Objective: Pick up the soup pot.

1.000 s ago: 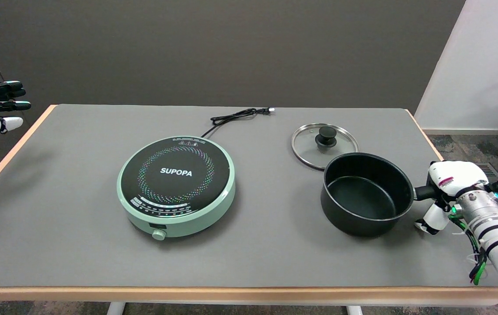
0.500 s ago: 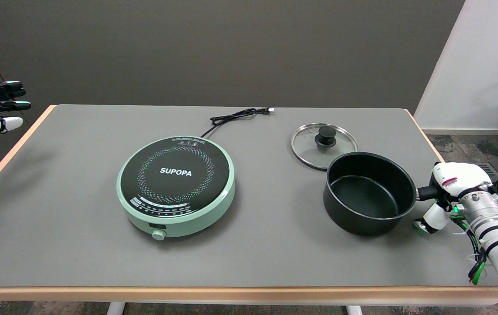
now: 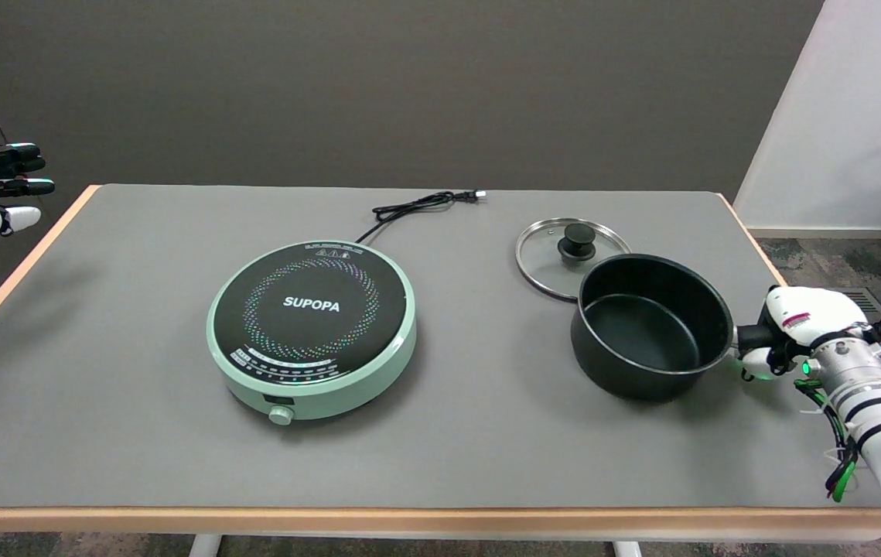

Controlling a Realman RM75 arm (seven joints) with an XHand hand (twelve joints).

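While my right hand (image 3: 792, 325) grips the handle, the soup pot (image 3: 650, 325) sits directly left of it. It seems just clear of the surface (image 3: 440, 449), though I can't be sure.

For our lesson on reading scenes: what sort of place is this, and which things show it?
Probably a robot test room staged as a kitchen: an induction cooker, soup pot and glass lid on a bare grey table.
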